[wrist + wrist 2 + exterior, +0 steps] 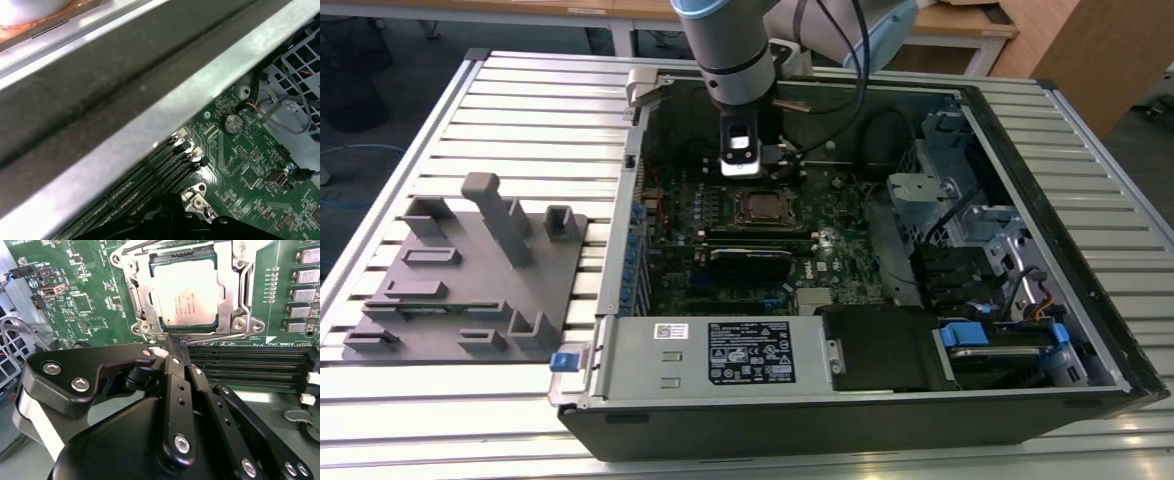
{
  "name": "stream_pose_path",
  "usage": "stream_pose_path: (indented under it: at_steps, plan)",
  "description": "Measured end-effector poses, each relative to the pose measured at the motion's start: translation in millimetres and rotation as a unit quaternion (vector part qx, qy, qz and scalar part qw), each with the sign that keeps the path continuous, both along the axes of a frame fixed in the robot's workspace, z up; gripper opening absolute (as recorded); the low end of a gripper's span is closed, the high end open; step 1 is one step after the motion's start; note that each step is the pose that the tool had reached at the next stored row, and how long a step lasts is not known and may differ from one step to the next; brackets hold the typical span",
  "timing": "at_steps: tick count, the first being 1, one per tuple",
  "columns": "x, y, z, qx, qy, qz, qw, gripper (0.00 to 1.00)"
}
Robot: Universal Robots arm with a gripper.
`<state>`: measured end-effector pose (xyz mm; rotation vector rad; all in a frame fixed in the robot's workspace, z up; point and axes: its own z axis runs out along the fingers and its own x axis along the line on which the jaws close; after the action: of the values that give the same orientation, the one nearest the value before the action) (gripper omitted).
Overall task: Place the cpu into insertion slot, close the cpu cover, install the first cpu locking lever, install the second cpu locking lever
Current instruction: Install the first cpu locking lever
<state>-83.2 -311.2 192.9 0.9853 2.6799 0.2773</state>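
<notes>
The cpu (186,295), a pale silvery square, lies in the insertion slot (757,208) on the green motherboard. The cpu cover (234,287), a silvery frame, lies flat around the chip's edges. A thin wire locking lever (220,335) runs along the socket side nearest my gripper. My gripper (175,342) is shut, its black fingers (172,375) pressed together, and the tips sit right at that lever and the socket's edge. In the exterior view the gripper (744,168) hangs from the arm just behind the socket, inside the open computer case.
Long black memory slots (250,362) run beside the socket. A grey power supply box (720,350) fills the case's front. A drive cage (961,200) stands on the exterior view's right, a grey fixture block (467,270) on its left. The case wall (150,100) looms close.
</notes>
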Motion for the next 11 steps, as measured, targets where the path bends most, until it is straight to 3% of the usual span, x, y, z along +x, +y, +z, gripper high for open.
stream_pose_path:
  at_steps: [11]
  plan:
    - [0.6,6.9,-1.7,-0.0001,-0.0003,-0.027,0.9996,0.1]
